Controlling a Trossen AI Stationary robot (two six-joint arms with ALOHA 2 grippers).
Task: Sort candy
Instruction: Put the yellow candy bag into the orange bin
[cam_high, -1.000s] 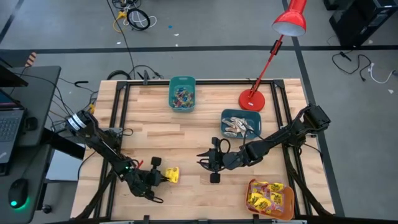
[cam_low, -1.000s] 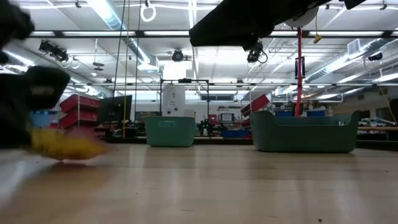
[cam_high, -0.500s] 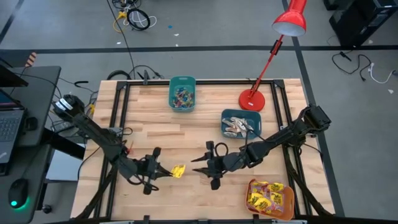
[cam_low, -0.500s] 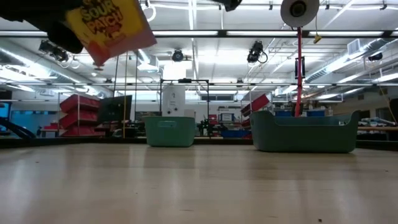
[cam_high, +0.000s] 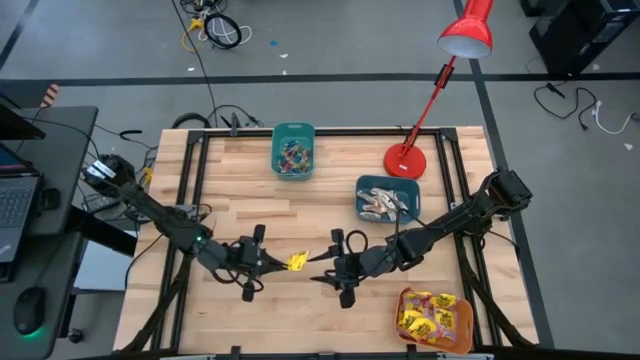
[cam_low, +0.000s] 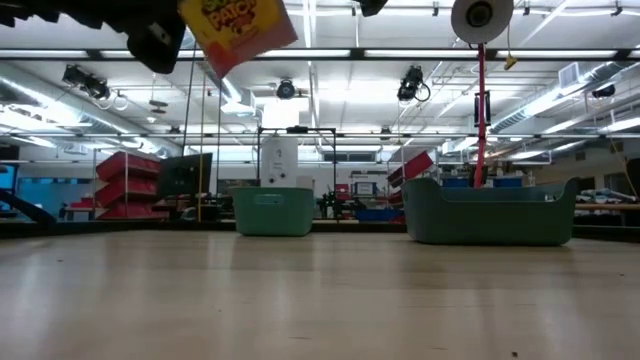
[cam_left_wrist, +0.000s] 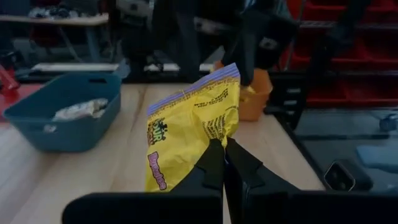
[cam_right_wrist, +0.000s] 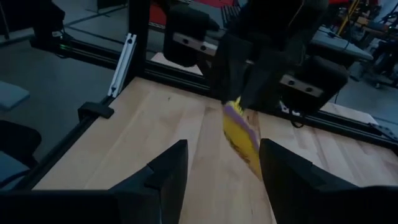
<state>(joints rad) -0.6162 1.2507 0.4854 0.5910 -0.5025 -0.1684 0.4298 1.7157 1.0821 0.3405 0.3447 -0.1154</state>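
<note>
One candy, a square yellow packet (cam_high: 296, 261) with dark print, hangs in the air above the table's near middle. My left gripper (cam_high: 283, 262) is shut on it from the left. In the left wrist view the packet (cam_left_wrist: 189, 130) stands up above my shut fingers. My right gripper (cam_high: 318, 266) faces it from the right, open, and touches nothing. In the right wrist view its two fingers stand apart, with the packet (cam_right_wrist: 241, 138) edge-on just ahead of the gap. In the low view the packet (cam_low: 238, 24) shows high above the tabletop. My left gripper pinches the packet's lower side edge (cam_left_wrist: 214, 138) between its two fingers (cam_left_wrist: 211, 163). The fingers lie about level and come from the table's left. The packet is lifted clear of the table and stands roughly upright, its crimped end (cam_left_wrist: 194, 89) on top.
A teal bin (cam_high: 293, 150) of small coloured pieces stands at the far middle. A second teal bin (cam_high: 387, 199) holds pale sticks, right of centre. An orange bin (cam_high: 434, 318) with yellow packets sits at the near right. A red lamp's base (cam_high: 405, 158) stands at the far right.
My left gripper has lifted the yellow packet off the table and carried it up and toward the table's right, up to my right gripper. The packet has gone from lying flat to standing upright. My right gripper has opened wider.
</note>
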